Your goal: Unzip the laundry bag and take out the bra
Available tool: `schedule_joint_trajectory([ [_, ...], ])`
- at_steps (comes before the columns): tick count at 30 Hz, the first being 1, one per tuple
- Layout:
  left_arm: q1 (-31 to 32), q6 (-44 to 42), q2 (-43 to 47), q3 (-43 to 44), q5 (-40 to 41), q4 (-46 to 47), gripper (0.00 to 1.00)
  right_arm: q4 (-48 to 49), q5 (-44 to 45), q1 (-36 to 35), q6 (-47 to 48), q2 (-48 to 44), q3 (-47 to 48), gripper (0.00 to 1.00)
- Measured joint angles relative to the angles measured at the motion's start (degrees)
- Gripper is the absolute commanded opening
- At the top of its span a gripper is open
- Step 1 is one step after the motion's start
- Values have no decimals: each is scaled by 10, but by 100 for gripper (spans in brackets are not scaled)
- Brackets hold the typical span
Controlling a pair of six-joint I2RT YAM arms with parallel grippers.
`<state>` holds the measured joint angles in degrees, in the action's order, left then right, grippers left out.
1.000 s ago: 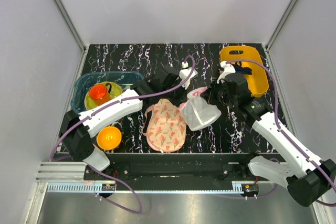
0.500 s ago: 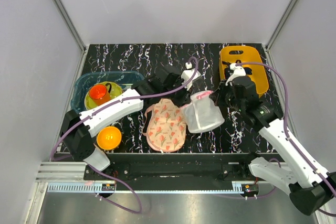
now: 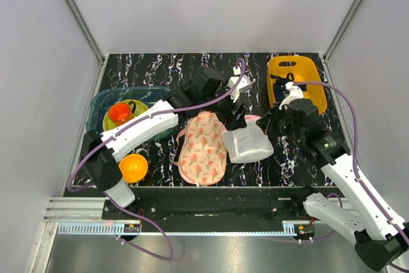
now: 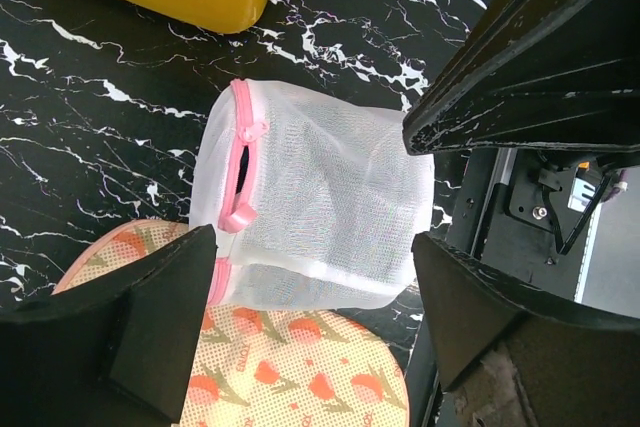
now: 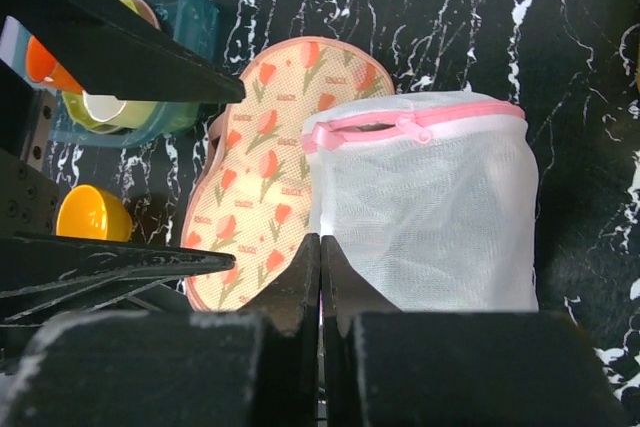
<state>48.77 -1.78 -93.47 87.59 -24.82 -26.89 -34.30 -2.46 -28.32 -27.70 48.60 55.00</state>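
- The laundry bag [image 3: 250, 145] lies right of centre in the top view on the black marbled table [image 3: 160, 68]. Its left edge is against the floral pad [image 3: 201, 148].
- I can't make out the bra through the mesh, and the dark strappy item in the yellow bin may be it.
- My left gripper [image 3: 235, 116] hangs over the bag's upper left corner. Its fingers are spread wide with nothing between them.
- My right gripper [image 5: 320, 252] has its fingers pressed together at the bag's lower left edge in its own view. I can't tell whether a fold of mesh is caught there.
- In the left wrist view the pink zipper trim [image 4: 240, 147] runs down the bag's left side, with a pink tab [image 4: 237, 218] at the lower end. A dark slit beside the trim may mean the zip is partly open, but I'm not sure.
- As I judge it, the step in hand is getting hold of the zipper. I'd lower the left fingers to straddle the tab alone and close on it without gathering any mesh.
- I'd want the right side anchoring the bag before I pull. Otherwise the light pouch will likely slide along instead of unzipping.
- I'd pull low and slowly, following the curve of the trim.
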Motion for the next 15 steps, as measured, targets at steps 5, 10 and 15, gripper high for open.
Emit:
schedule_joint_trajectory([
  [5,-1,8,-26,12,14,1,80,-26,31,0,3,1,0,52],
  [10,-1,8,-119,87,50,-9,80,-59,60,5,9,1,0,74],
  [15,-1,4,-161,96,90,-24,68,-85,77,11,9,-10,0,75],
])
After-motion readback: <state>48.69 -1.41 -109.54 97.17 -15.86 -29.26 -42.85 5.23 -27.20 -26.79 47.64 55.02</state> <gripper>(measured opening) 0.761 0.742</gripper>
